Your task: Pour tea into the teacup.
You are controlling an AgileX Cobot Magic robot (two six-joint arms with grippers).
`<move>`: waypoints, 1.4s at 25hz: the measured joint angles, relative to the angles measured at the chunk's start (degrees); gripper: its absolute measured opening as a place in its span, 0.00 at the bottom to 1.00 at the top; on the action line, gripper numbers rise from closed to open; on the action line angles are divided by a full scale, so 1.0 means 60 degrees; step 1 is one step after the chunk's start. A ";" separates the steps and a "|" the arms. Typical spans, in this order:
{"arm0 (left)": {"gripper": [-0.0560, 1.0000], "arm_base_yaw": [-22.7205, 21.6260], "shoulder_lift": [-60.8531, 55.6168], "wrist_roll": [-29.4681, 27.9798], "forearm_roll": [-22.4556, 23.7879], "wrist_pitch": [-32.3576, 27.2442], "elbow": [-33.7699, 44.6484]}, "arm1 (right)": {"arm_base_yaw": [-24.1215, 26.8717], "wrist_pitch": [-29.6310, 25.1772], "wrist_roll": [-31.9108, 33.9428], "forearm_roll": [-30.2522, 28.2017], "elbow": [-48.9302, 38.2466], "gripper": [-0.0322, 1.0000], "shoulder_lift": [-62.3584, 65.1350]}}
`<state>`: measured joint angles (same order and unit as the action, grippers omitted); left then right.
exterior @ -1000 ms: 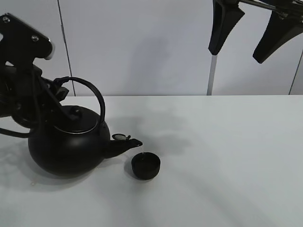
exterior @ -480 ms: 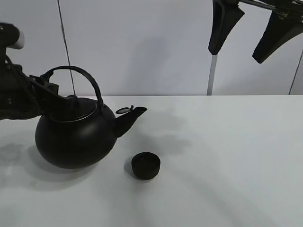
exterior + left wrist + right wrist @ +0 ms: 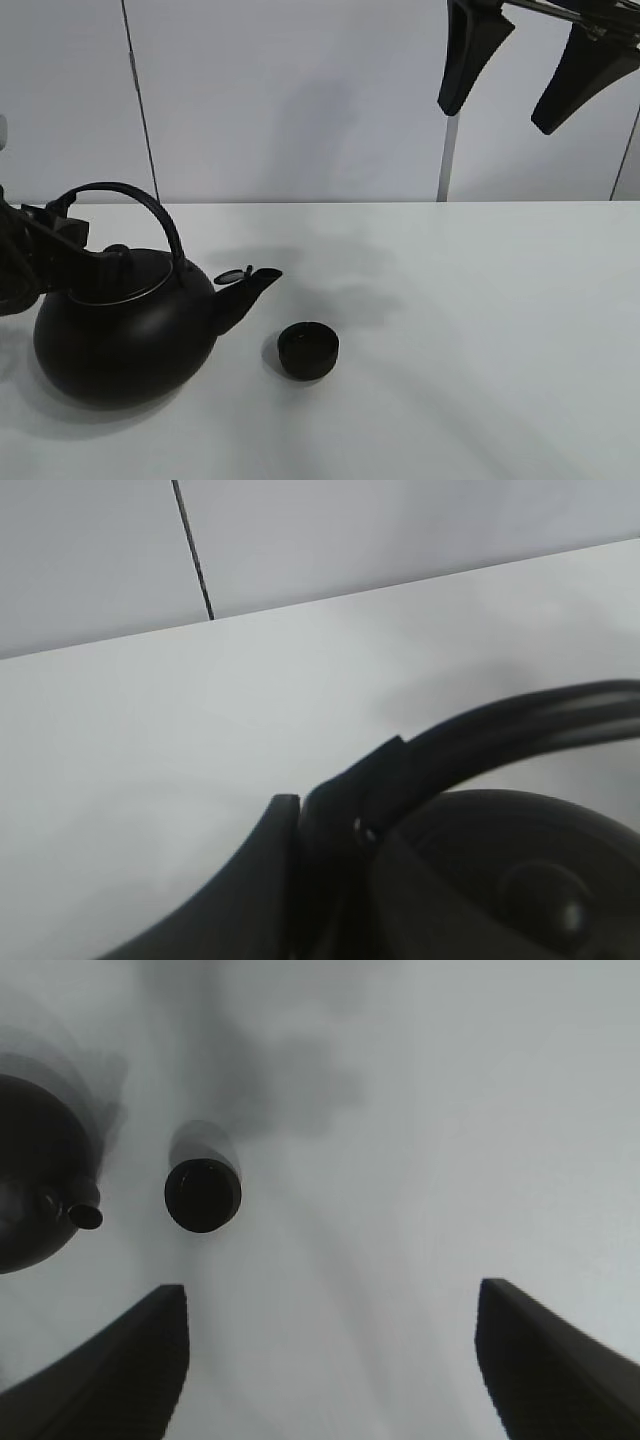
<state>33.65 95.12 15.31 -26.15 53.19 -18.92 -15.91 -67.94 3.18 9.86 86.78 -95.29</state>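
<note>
The big round black kettle [image 3: 125,335] stands upright at the table's left, its spout [image 3: 250,285] pointing right toward the teacup [image 3: 308,350]. The teacup is small, matte black and handleless, and stands a short gap to the right of the spout. My left gripper [image 3: 55,240] is shut on the kettle's arched handle [image 3: 125,192] at its left end. In the left wrist view the gripper [image 3: 335,830] clamps the handle [image 3: 510,730] above the lid knob [image 3: 545,905]. My right gripper [image 3: 520,65] hangs open and empty high at the back right. The right wrist view shows the teacup [image 3: 203,1195] and the kettle [image 3: 30,1195] below it.
The white table [image 3: 480,330] stretches to the right of the teacup. A pale wall with a dark vertical seam [image 3: 140,110] stands behind the table. A grey post [image 3: 447,160] rises at the back right.
A few moments ago the kettle was tilted with its spout over the teacup, pouring. It has since been tipped upright, moved left away from the cup and lowered.
</note>
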 joint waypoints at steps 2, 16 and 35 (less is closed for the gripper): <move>0.14 0.0000 0.0000 -0.0009 -0.0065 0.0146 0.0020 | 0.0000 -0.0010 0.0000 0.0000 0.0000 0.56 0.0000; 0.14 0.0000 0.0316 -0.0057 -0.0748 0.0495 0.0020 | 0.0000 -0.0062 0.0000 0.0000 0.0000 0.56 0.0000; 0.14 0.0067 0.0912 -0.0426 -0.0848 0.1111 0.0072 | 0.0000 -0.0028 0.0000 0.0000 0.0000 0.56 0.0000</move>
<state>34.06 100.60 12.75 -31.24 59.86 -18.49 -15.91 -68.11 3.18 9.86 86.78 -95.29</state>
